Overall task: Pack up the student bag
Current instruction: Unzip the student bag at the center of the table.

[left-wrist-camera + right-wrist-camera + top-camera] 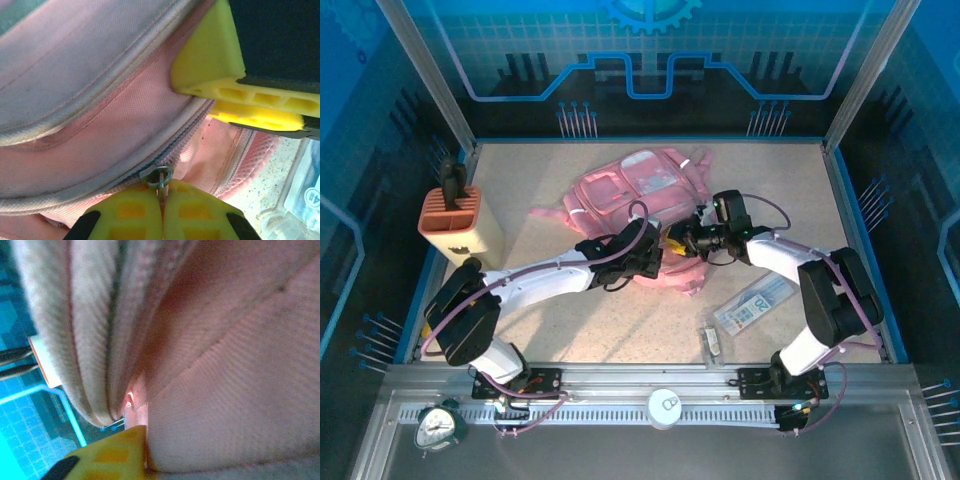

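The student bag (630, 190) lies pink and slumped at the middle of the table (800, 190). We see both arms reach low over it, elbows out to the sides, wrists meeting at its near edge. The left end effector (161, 192) is pinched together on the zipper pull (157, 176). Whether the right end effector (688, 240), pressed into fabric, grips anything we cannot tell. Some print on the clear packet (755, 303) is too small to read.

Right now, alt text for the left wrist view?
The left tool is shut on the zipper pull of the pink student bag, seen close up. The right tool, upper right, appears to pinch the bag's fabric beside the zipper; a clear plastic packet lies lower right.
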### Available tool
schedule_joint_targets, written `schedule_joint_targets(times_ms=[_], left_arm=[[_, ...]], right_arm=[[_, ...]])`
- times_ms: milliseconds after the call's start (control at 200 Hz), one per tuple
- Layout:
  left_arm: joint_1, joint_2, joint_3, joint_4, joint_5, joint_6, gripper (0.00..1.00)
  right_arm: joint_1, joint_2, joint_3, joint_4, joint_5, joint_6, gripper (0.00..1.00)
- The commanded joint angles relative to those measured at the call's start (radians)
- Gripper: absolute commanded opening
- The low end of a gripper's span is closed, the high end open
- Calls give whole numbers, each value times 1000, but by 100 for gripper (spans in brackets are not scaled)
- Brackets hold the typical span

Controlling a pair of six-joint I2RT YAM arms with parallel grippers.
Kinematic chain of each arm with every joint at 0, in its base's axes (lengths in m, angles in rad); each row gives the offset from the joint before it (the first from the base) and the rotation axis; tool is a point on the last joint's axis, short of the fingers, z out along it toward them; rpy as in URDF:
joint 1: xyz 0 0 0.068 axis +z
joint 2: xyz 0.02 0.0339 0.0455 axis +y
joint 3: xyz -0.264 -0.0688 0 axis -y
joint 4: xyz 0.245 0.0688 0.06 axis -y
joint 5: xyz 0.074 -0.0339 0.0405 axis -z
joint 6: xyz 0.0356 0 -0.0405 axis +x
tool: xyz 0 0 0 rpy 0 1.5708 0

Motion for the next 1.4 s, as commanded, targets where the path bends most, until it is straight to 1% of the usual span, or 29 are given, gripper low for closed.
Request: schedule_joint_targets(times_ms=[0,20,65,115,205,330,445,575,710,765,835,906,976,1066,1081,1111,1136,1186,1226,1286,1336,1391], left_arm=[[-11,-40,10,-42,-75,45,0],[-10,-45,7,-58,-91,55,0],[-1,-56,-5,-84,-122,80,0],[15,-68,-27,-100,-155,111,0],[95,-84,-61,-123,-185,130,0],[258,-101,-110,-90,-130,120,0],[370,-94,-119,-53,-95,130,0],[455,-38,-57,-78,-97,162,0],[536,40,-4,-52,-94,157,0],[565,86,35,-62,-100,152,0],[589,134,92,-90,-135,143,0],[603,159,127,-101,-131,139,0],[603,159,134,-86,-90,134,0],[602,144,115,-63,-4,106,0],[602,142,112,-61,10,104,3],[602,134,108,-65,38,97,12],[600,126,105,-77,60,93,17],[595,98,93,-93,96,83,24],[585,65,73,-99,113,73,29],[566,-1,34,-97,142,55,38],[541,-60,-5,-87,150,23,42],[513,-124,-49,-65,182,5,45]], right_arm=[[-12,3,17,-2,45,-50,5],[-17,1,17,-10,39,-60,0],[-25,-4,17,-33,21,-94,0],[-36,-9,61,-88,13,-138,0],[-53,-16,64,-130,-4,-167,0],[-55,-30,46,-126,-16,-171,0],[-57,-32,39,-126,-36,-173,0],[-60,-46,39,-147,-54,-188,0],[-58,-41,46,-155,-78,-199,0],[-58,-37,51,-162,-77,-206,0],[-65,-38,57,-172,-77,-219,0],[-57,-38,67,-177,-80,-230,0],[-29,-25,75,-149,-87,-217,0],[-2,-3,92,-109,-85,-206,0],[-1,0,96,-109,-84,-208,0],[-2,2,100,-107,-80,-208,7],[-2,-2,101,-103,-79,-209,16],[-2,-14,102,-118,-75,-224,28],[-4,-31,108,-169,-58,-251,38],[-3,-69,124,-286,-16,-325,43],[-6,-103,134,-392,43,-395,47],[-15,-150,134,-511,127,-458,53]])
